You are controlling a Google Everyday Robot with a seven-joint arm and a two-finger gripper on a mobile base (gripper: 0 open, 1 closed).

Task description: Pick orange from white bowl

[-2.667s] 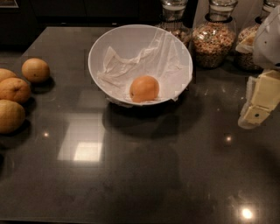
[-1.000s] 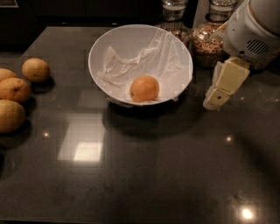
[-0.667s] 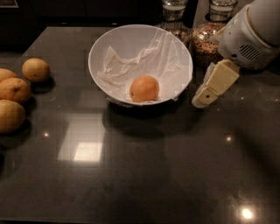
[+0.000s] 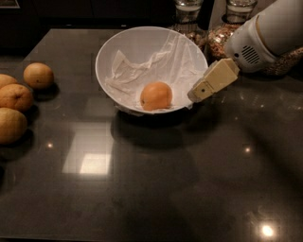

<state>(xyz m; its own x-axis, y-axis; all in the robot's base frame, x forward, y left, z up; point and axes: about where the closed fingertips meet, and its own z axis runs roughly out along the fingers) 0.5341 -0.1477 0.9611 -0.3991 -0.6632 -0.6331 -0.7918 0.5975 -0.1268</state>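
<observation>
Dark glossy desk (image 4: 156,198), orange (image 4: 156,96) sitting toward 6 o'clock inside the white bowl (image 4: 142,38). Hand (image 4: 202,89) hangs at its 4 o'clock rim, can't tell if it's spread or closed. Jars (image 4: 189,12) at 1 o'clock are cut off.

table (image 4: 156,189) | white bowl (image 4: 137,45) — centre-back | citrus fruits (image 4: 16,97) — left edge | glass jars (image 4: 188,12) rear | gripper (image 4: 196,93) by bowl's right rim

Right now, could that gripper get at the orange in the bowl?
Probably yes. The gripper hangs at the right rim of the bowl, near the orange, which lies uncovered on the paper. Only the rim stands between them, so it would likely have to come in over it.
</observation>
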